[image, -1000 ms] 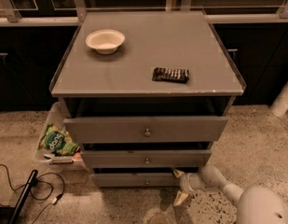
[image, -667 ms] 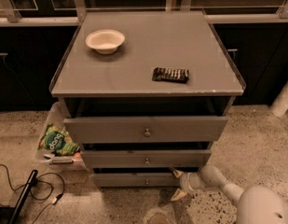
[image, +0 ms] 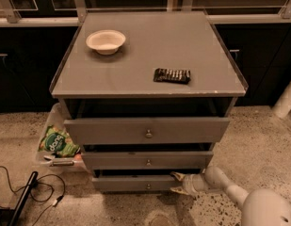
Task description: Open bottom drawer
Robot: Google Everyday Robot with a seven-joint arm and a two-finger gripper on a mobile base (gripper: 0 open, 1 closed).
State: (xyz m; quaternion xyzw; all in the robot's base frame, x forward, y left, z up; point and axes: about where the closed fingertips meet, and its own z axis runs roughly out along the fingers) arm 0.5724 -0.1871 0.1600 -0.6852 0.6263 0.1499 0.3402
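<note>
The grey cabinet has three drawers. The bottom drawer (image: 131, 183) is the slimmest front, low near the floor, with a small round metal knob (image: 148, 186) at its centre. It stands slightly out from the cabinet, less than the two fronts above it. My gripper (image: 179, 183) is at the drawer's right end, with its light-coloured fingers (image: 177, 177) against the front's right edge. The white arm (image: 239, 197) reaches in from the lower right.
The top drawer (image: 147, 130) and middle drawer (image: 147, 159) stick out further. A white bowl (image: 106, 41) and a dark snack packet (image: 172, 75) lie on the cabinet top. A bin with a green bag (image: 58, 142) stands left. Cables (image: 27, 192) lie on the floor.
My gripper has partly closed at the bottom drawer's right end. The drawers look unchanged.
</note>
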